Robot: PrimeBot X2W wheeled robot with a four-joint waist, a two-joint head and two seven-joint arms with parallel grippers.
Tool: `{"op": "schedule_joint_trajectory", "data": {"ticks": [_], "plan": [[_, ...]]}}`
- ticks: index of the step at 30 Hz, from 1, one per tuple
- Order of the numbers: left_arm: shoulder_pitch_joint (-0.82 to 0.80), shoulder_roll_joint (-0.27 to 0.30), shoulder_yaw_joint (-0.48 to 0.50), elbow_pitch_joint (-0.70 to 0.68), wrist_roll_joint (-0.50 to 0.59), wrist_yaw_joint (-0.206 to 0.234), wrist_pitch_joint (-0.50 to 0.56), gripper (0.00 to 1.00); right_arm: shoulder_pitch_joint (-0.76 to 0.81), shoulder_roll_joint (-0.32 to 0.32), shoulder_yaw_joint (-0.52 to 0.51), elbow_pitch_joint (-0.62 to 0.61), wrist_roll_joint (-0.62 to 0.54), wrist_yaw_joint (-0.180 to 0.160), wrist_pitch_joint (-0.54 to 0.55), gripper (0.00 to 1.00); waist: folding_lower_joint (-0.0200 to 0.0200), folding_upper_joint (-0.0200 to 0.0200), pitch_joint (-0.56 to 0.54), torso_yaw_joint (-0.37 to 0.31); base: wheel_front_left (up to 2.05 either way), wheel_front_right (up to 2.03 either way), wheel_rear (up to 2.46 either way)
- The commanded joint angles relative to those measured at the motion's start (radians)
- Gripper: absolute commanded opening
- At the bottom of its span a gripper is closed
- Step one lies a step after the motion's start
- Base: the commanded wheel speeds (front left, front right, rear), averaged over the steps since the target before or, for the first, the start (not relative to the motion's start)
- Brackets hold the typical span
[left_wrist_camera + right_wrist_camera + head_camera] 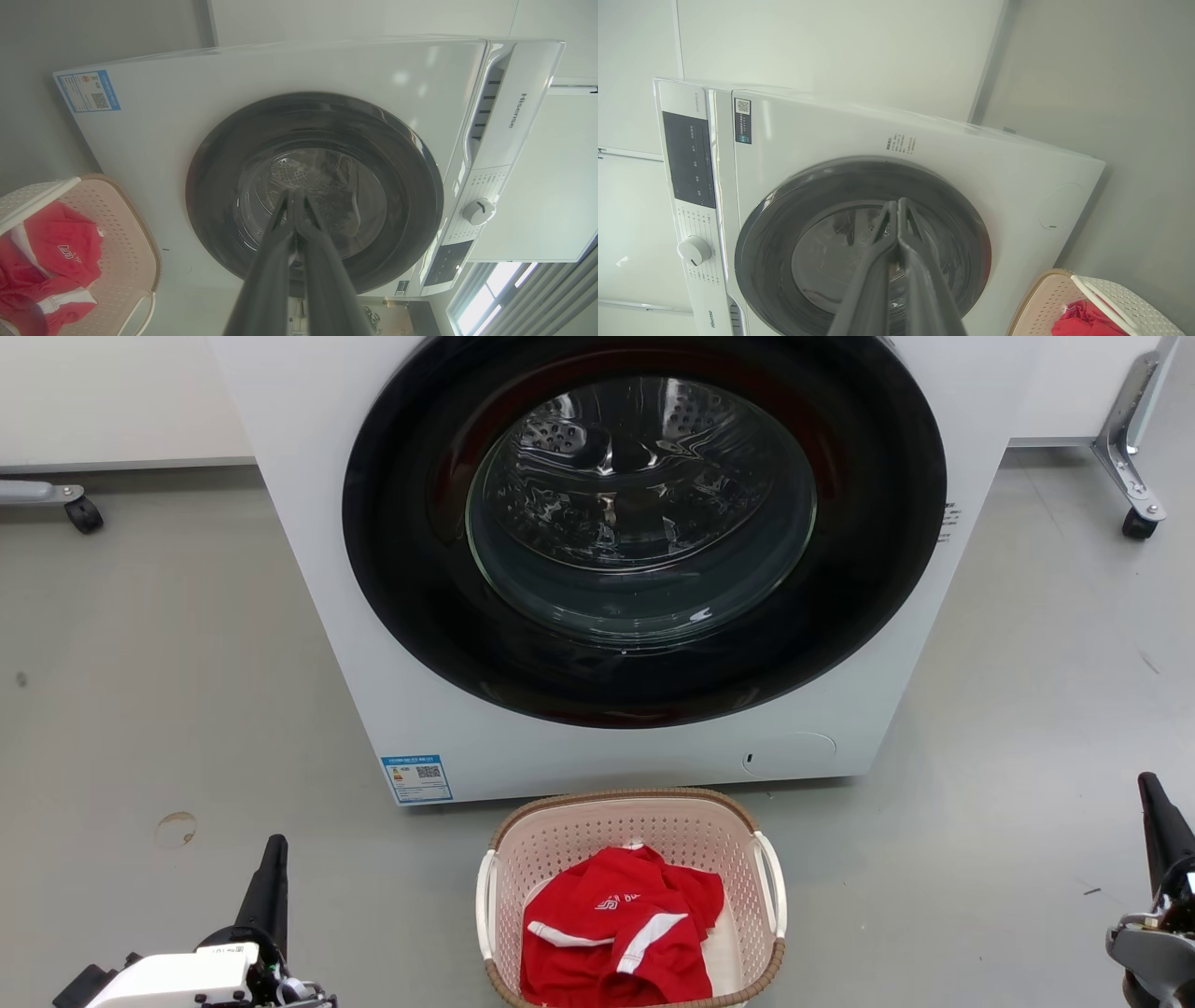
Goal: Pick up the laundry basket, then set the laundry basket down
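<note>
The laundry basket (pixel 607 826) w/ red shirt (pixel 616 933) stands on floor (pixel 140 663) just before washer (pixel 355 644); left hand (pixel 294 196) & right hand (pixel 899 205) both closed, empty, apart from it.

"Hisense" on the washer (pixel 196 107) fascia (pixel 516 109), readable in both wrist views. Blue label (pixel 417 777) with QR code at lower front corner: print too small. Black QR sticker (pixel 743 120) beside the display: same. White lettering on the red shirt (pixel 616 933) in the laundry basket (pixel 616 795): not legible.
</note>
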Motion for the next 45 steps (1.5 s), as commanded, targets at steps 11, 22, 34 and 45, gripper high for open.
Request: {"op": "schedule_joint_trajectory", "data": {"ticks": [11, 22, 34, 45], "plan": [[-0.055, 0.008, 0.033, -0.023, -0.006, -0.011, 0.007, 0.0, -0.048, -0.025, 0.016, -0.027, 0.005, 0.005, 0.007, 0.0, 0.0, -0.0001, 0.0, 0.0, 0.0, 0.0, 0.0], [-0.055, 0.008, 0.034, -0.023, -0.005, -0.011, 0.007, 0.0, -0.048, -0.025, 0.016, -0.027, 0.005, 0.005, 0.007, 0.0, 0.0, -0.0001, 0.0, 0.0, 0.0, 0.0, 0.0], [-0.055, 0.008, 0.034, -0.024, -0.005, -0.011, 0.007, 0.0, -0.048, -0.025, 0.016, -0.027, 0.005, 0.005, 0.007, 0.0, 0.0, -0.0001, 0.0, 0.0, 0.0, 0.0, 0.0], [-0.055, 0.008, 0.034, -0.024, -0.005, -0.011, 0.008, 0.0, -0.048, -0.025, 0.016, -0.027, 0.005, 0.005, 0.007, 0.0, 0.0, -0.0001, 0.0, 0.0, 0.0, 0.0, 0.0]]}}
